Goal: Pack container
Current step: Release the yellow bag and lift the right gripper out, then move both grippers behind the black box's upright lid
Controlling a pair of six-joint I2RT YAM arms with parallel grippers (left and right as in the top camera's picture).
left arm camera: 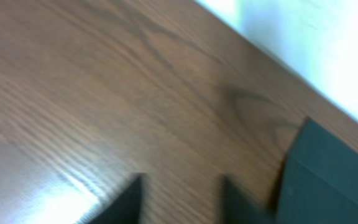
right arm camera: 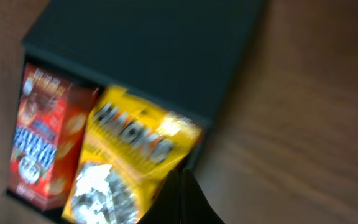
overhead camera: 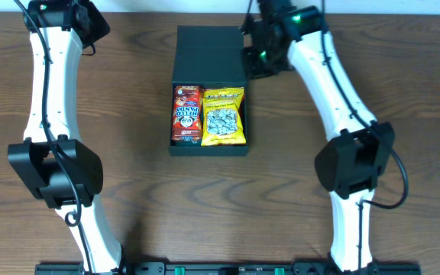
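The container (overhead camera: 208, 150) is a dark box in the middle of the table, its flap lid (overhead camera: 208, 53) lying open toward the far side. Inside it, side by side, lie a red snack packet (overhead camera: 187, 114) and a yellow snack packet (overhead camera: 224, 116). My right gripper (right arm camera: 182, 198) is shut with nothing in it and hovers by the lid's right edge (overhead camera: 252, 57), next to the yellow packet (right arm camera: 129, 162). My left gripper (left arm camera: 182, 202) is over bare wood far left of the box, fingers apart and empty. A corner of the container (left arm camera: 331, 180) shows at its right.
The wooden table (overhead camera: 128, 153) spreads around the box. Its far edge (left arm camera: 278, 56) runs close behind the left gripper. Both arm bases (overhead camera: 228, 267) stand at the near edge.
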